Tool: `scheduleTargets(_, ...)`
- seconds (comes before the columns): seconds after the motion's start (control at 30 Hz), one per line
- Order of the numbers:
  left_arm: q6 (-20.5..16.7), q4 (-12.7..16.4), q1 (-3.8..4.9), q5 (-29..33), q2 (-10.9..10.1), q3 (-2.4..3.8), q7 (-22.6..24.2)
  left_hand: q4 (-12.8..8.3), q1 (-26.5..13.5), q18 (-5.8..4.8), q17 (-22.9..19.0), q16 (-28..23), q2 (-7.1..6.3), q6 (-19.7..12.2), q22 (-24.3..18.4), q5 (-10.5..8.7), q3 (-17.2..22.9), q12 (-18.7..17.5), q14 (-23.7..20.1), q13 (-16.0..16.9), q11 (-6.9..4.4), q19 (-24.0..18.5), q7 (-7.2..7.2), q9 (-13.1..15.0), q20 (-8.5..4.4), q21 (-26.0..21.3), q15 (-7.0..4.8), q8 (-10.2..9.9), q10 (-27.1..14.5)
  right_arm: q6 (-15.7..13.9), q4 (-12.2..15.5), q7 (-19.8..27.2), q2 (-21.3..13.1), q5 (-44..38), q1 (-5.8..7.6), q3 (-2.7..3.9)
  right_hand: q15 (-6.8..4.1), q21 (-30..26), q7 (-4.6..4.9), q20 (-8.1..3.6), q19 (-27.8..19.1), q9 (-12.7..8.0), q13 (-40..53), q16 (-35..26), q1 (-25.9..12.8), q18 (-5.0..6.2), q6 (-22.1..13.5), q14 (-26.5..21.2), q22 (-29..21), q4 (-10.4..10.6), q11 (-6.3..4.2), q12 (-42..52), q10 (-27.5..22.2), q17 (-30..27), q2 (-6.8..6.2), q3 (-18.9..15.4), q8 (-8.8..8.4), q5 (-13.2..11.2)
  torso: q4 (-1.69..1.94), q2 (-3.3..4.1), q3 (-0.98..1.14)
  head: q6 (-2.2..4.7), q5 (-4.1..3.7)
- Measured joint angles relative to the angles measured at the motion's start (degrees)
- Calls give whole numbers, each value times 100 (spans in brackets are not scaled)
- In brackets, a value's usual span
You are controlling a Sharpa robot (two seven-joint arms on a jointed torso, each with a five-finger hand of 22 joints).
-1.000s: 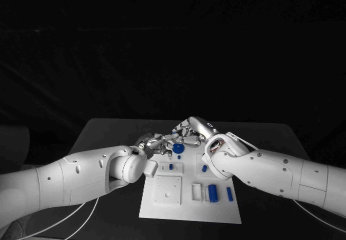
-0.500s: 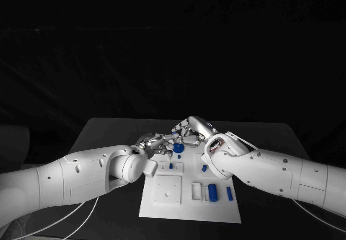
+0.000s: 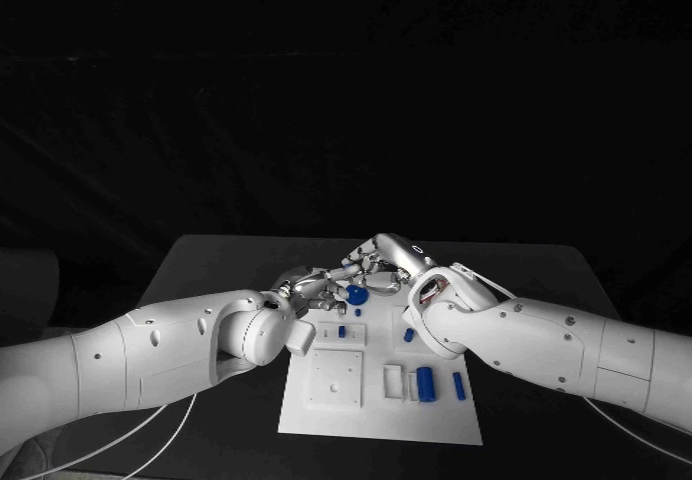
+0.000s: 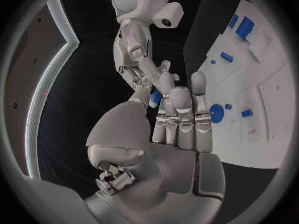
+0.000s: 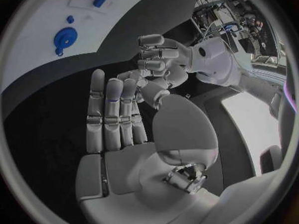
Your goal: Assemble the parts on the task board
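Observation:
The white task board [image 3: 335, 415] lies in the middle of the table. Both hands meet just above its far end. My left hand [image 3: 307, 286] pinches a small blue part [image 4: 156, 96] between thumb and finger. My right hand [image 3: 387, 262] reaches in from the other side, and its fingertips [image 4: 142, 73] touch the left hand's at that part. Whether the right hand also grips it is hidden. A round blue part [image 3: 355, 294] sits on the board just below the hands, also visible in the wrist views as the round blue part [image 4: 216, 113] [image 5: 65, 37].
More blue parts sit on the board: a short one [image 3: 410, 336] mid-right, a long cylinder [image 3: 426, 380] and a slim bar [image 3: 459, 387] near the front right. A raised white square [image 3: 338, 378] takes up the board's front left. Bare black table [image 3: 216, 260] surrounds the board.
Both hands stay joined at the board's far end. Their fingers have shifted only slightly, and the round blue part shows a little more.

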Motion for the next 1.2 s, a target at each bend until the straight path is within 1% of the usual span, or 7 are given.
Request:
scheduleTargets(0.17, 41, -3, 1, -22, -4, 2, 0, 155, 52, 0, -24, 0, 144, -39, 0, 0, -379, 22, 0, -5, 5, 0, 23, 7, 0, 0, 0, -16, -5, 39, -1, 14, -2, 1, -4, -2, 0, 0, -2, 0, 0, 1, 0, 0, -31, 59, 1, 0, 11, 109, 0, 0, 0, 0, 31, 110, 0, 0, 0, -1, 1, -2, -3)
scheduleTargets(0.37, 89, -6, -1, -34, -17, -1, 1, 208, -60, 1, -31, 0, 255, -57, 0, 0, -432, 22, 0, -10, 26, 0, 5, 6, 0, -22, 1, -17, -25, 75, -1, 31, -12, 1, -3, 1, 1, 0, -3, 0, 0, 1, 0, 0, -33, 58, 2, 0, 12, 110, 0, 0, 0, 0, 31, 110, 0, 0, 0, -1, 1, -8, -7)
scheduleTargets(0.5, 115, -8, -2, -37, -23, -2, 4, 161, -35, 0, -40, 0, 412, -57, -1, 47, -386, 22, -20, -20, 11, 0, 5, 5, -1, -22, 21, -17, -40, 100, -1, 40, -18, 2, -1, 3, 1, 0, -7, 0, 0, 1, 9, 0, -48, 55, 6, 0, 38, 110, 0, 0, 0, 0, 15, 111, 0, 0, -2, -1, 1, -9, -10)
scheduleTargets(0.6, 132, -12, -3, -37, -25, -3, 5, 133, -101, 0, -49, 25, 478, -57, -1, 71, -358, 50, -20, -27, 6, -1, 5, 4, -1, -49, 21, -17, -45, 116, 2, 47, -25, 2, -1, 3, 1, 0, -8, 0, 0, 1, 9, -1, -60, 54, 7, 0, 38, 120, 0, 0, 1, 0, 3, 121, 0, -1, -2, -1, 1, -13, -10)
scheduleTargets(0.8, 159, -19, -5, -34, -36, -5, 8, 129, -118, 0, -53, 24, 554, -58, -1, 161, -353, 50, -19, -27, 6, -1, 4, 3, -1, -49, 21, -17, -45, 143, 6, 61, -42, 4, 0, 5, 1, -33, -11, 0, 1, 1, 17, -1, -70, 52, 10, 1, 62, 108, 0, 0, 1, 0, -7, 139, 0, -1, -1, -1, 1, -21, -10)
scheduleTargets(0.93, 168, -28, -5, -27, -51, -5, 11, 26, -130, 0, -67, 24, 627, -77, -1, 233, -313, 50, -19, -38, 6, -1, 23, 2, -1, -49, 21, -17, -45, 158, 6, 67, -60, 6, 0, 5, 1, -33, -12, 0, 1, 1, 17, -1, -70, 51, 11, 0, 65, 108, 0, 0, 1, 0, -7, 139, 0, -1, -3, -2, 1, -22, -11)
scheduleTargets(1.2, 172, -54, -5, -13, -77, -5, 16, 26, -130, 0, -68, 24, 627, -77, -1, 257, -313, 50, -19, -37, 6, -1, 24, 7, -1, -69, 21, -15, -45, 197, 15, 72, -103, 19, -4, 5, 2, -33, -13, 0, 1, 1, 17, -1, -68, 49, 12, 0, 90, 108, 1, 0, 1, 1, -7, 139, 0, -1, -3, -2, 1, -29, -14)
